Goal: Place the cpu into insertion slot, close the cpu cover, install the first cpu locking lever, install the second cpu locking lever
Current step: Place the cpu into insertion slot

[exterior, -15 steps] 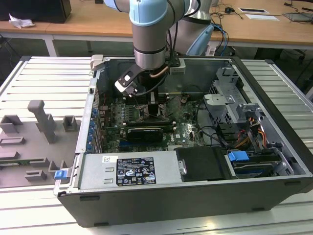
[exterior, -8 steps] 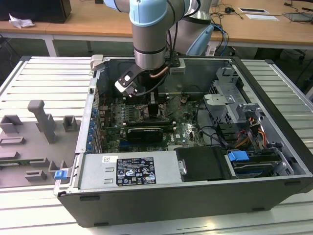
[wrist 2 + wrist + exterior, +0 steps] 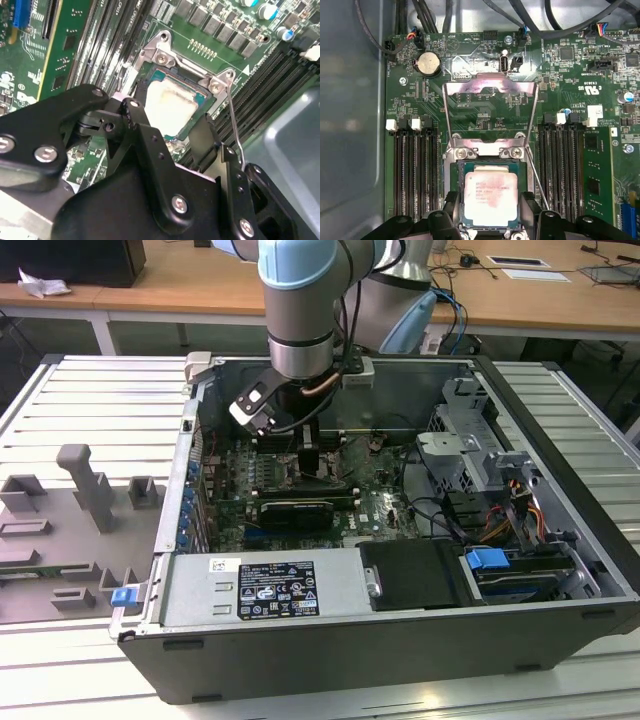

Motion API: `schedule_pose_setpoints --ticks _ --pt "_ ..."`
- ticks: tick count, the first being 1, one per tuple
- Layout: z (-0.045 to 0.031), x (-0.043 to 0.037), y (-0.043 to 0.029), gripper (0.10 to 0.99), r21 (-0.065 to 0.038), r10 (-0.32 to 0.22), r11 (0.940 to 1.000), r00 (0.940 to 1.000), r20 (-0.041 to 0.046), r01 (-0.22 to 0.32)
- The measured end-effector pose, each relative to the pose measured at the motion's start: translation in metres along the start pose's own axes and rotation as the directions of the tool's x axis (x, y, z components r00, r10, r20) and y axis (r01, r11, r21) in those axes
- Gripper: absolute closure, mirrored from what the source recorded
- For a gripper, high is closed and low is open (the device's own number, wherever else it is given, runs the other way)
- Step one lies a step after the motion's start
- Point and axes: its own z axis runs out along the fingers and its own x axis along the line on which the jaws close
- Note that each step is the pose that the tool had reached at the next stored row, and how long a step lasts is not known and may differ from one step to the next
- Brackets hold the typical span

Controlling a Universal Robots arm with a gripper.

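Cpu (image 3: 490, 195) in insertion slot (image 3: 457, 175), pincer (image 3: 491, 207) apart astride it, cpu cover (image 3: 490, 87) raised in first wrist view

The cpu (image 3: 490, 197) lies flat in the insertion slot (image 3: 485, 149), its pale metal top smudged. The cpu cover (image 3: 490, 86) stands open, tilted up just beyond the slot. The claw (image 3: 490, 212) has its black fingers (image 3: 449, 220) spread to either side of the cpu. Long black memory slots (image 3: 415, 170) flank the socket.

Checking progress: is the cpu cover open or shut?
Open. The cpu cover stands swung back from the insertion slot, leaving the cpu uncovered.
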Motion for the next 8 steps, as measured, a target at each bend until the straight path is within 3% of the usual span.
schedule_pose_setpoints --ticks 8 --pt "-0.0006 0.0 -0.0003 0.482 0.0 0.0 1.0 1.0 0.0001 0.0"
